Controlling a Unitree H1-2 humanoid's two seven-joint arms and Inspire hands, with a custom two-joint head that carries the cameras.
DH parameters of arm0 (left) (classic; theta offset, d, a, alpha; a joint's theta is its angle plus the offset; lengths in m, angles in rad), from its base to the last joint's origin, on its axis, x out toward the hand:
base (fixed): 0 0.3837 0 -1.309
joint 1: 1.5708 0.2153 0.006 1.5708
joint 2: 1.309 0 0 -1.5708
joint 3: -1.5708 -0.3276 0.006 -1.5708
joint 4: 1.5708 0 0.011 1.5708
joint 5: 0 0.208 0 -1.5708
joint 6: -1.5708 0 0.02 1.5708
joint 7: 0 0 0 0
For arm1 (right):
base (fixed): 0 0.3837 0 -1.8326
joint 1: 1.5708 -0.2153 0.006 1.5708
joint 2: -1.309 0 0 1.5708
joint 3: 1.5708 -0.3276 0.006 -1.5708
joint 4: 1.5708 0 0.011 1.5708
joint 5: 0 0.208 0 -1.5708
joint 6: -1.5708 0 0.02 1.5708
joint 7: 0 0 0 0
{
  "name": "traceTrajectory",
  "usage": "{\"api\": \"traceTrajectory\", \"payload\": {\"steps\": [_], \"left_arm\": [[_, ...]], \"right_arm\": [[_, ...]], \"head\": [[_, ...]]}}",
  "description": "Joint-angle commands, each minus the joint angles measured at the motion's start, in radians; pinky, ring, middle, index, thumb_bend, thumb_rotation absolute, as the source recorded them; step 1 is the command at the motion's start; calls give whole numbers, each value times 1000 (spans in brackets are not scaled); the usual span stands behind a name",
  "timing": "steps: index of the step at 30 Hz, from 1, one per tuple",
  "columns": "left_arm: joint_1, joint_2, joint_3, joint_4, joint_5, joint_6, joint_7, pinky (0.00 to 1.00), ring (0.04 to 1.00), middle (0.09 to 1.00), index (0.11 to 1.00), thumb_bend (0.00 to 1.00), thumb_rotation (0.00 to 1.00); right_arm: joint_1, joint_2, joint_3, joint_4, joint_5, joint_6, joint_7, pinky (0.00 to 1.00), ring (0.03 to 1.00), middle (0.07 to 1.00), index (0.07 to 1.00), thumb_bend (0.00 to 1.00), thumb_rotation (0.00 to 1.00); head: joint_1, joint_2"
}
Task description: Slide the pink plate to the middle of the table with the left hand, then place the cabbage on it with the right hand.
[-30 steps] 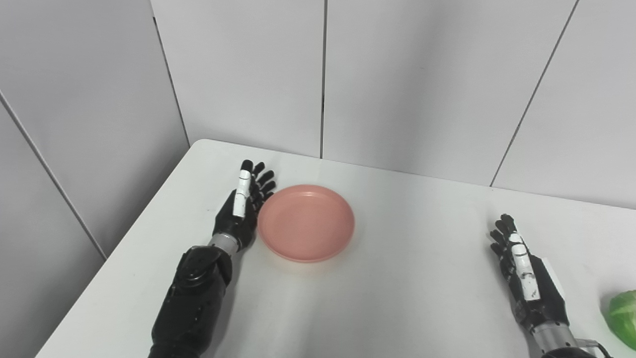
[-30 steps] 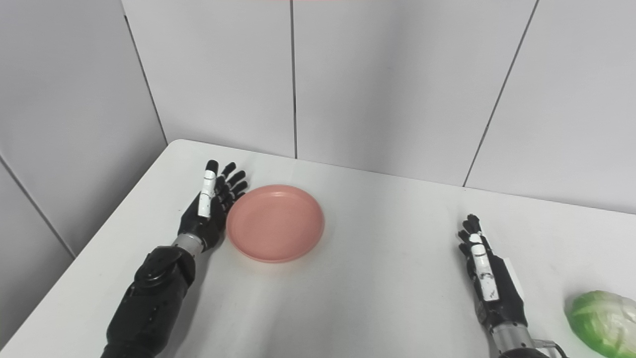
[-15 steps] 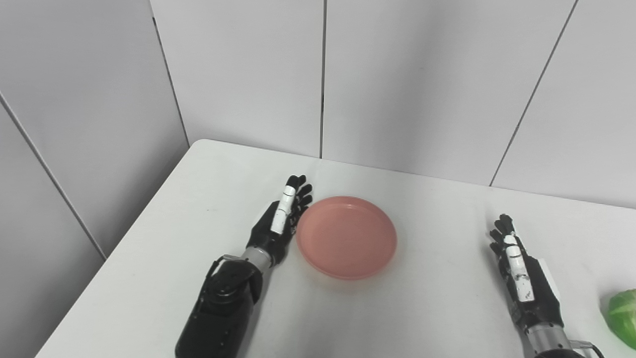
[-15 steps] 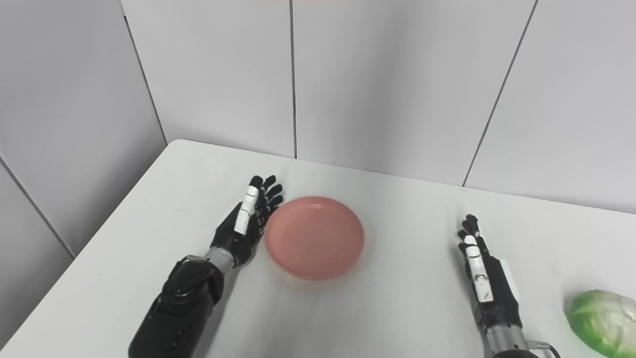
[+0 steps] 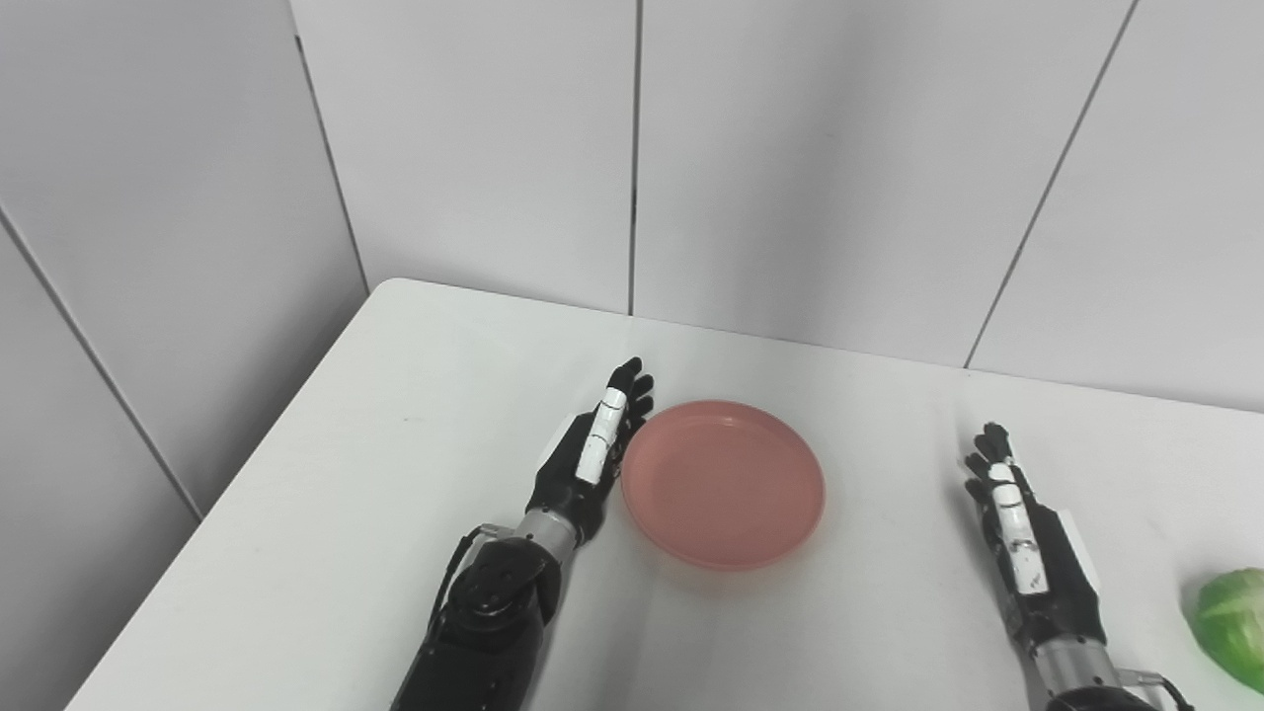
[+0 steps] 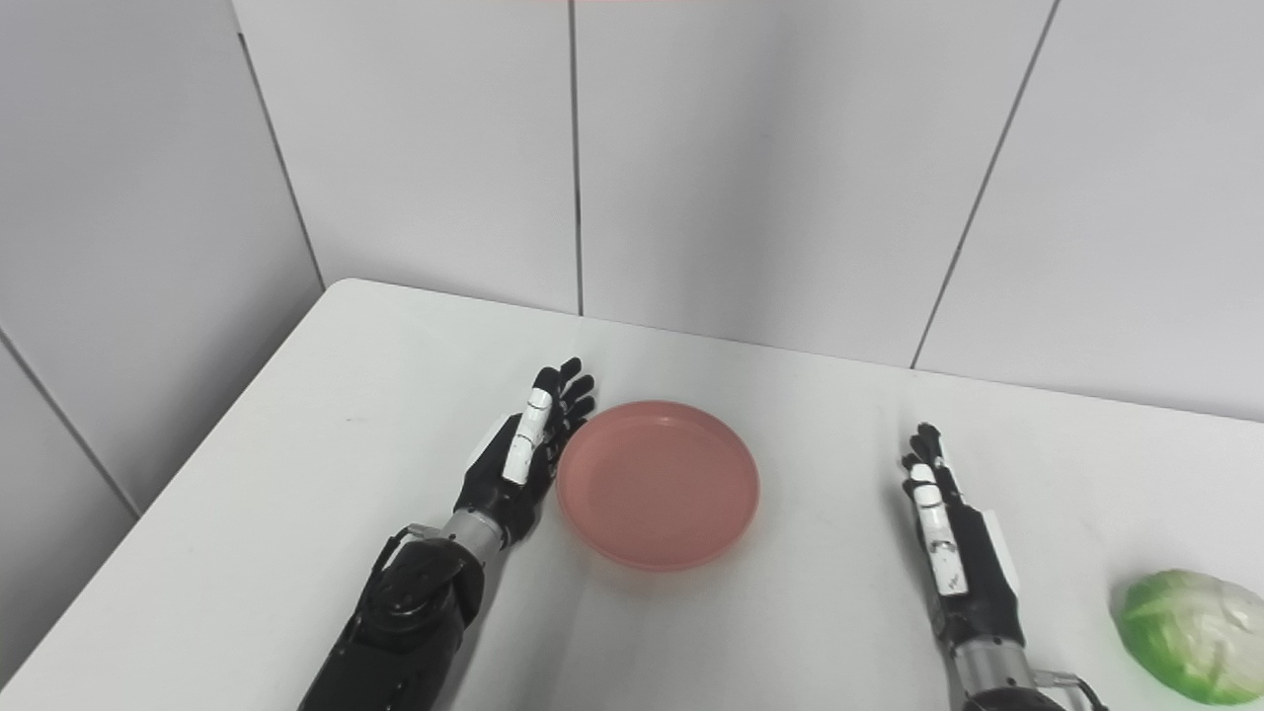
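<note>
The cabbage (image 6: 1190, 637) lay nearest the viewer, at the right edge of the white surface (image 6: 326, 415) and partly cut off by the frame in the left eye view. It was apart from the right robot hand (image 6: 953, 553), which stood just to its left on its edge, fingers (image 6: 926, 481) straight and pointing away, holding nothing. The cabbage touched neither robot hand.

Farther in, near the middle of the surface, the pink plate (image 5: 724, 483) lay flat and upright, with nothing in it. The left robot hand (image 5: 591, 459) stood on its edge just beside the plate's left rim, fingers extended and close together, gripping nothing; its palm side faced the rim. Whether the palm actually touched the rim could not be told. The left forearm (image 5: 489, 612) ran from the bottom edge up to that robot hand.

The plate lay between the two robot hands, close to the left one and well apart from the right. Grey wall panels (image 5: 820, 148) rose behind the surface's far edge.
</note>
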Motion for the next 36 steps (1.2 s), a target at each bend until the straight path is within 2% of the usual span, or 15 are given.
{"api": "traceTrajectory", "payload": {"steps": [1, 6, 14, 19, 21, 27, 31, 36], "left_arm": [[14, -34, -42, 38, 12, 14, -46, 1000, 990, 1000, 1000, 774, 1000], [24, -31, -66, 51, 14, -13, -58, 996, 981, 992, 998, 753, 1000], [31, -26, -66, 64, 0, -26, -76, 997, 981, 985, 987, 774, 1000], [38, -20, -71, 63, -1, -34, -89, 995, 969, 977, 982, 782, 1000], [41, -17, -73, 66, -3, -41, -98, 994, 965, 976, 983, 778, 1000], [47, -7, -81, 71, 6, -37, -110, 991, 963, 978, 987, 774, 1000], [52, -2, -86, 74, 7, -27, -116, 973, 964, 976, 984, 768, 1000], [57, 5, -83, 75, 0, -23, -125, 992, 980, 983, 988, 778, 1000]], "right_arm": [[-1, 5, 13, -14, -12, 4, -2, 1000, 1000, 1000, 1000, 356, 1000], [0, 7, 15, -21, 0, 15, 2, 1000, 1000, 1000, 1000, 345, 1000], [2, 6, 27, -26, -22, 17, -10, 1000, 1000, 1000, 1000, 351, 1000], [1, 3, 38, -24, -50, 20, -19, 1000, 1000, 1000, 1000, 404, 1000], [0, 11, 30, -30, -34, 47, -22, 1000, 1000, 1000, 1000, 392, 1000], [-3, 16, 40, -18, -62, 15, -42, 1000, 998, 1000, 1000, 391, 1000], [-2, 27, 36, -37, -46, 67, -46, 1000, 999, 1000, 1000, 379, 1000], [0, 30, 38, -50, -36, 71, -43, 1000, 1000, 1000, 1000, 353, 1000]], "head": [[-3, 1], [-15, 3], [-34, 5], [-49, 6], [-57, 7], [-85, 1], [-114, -1], [-135, -1]]}}
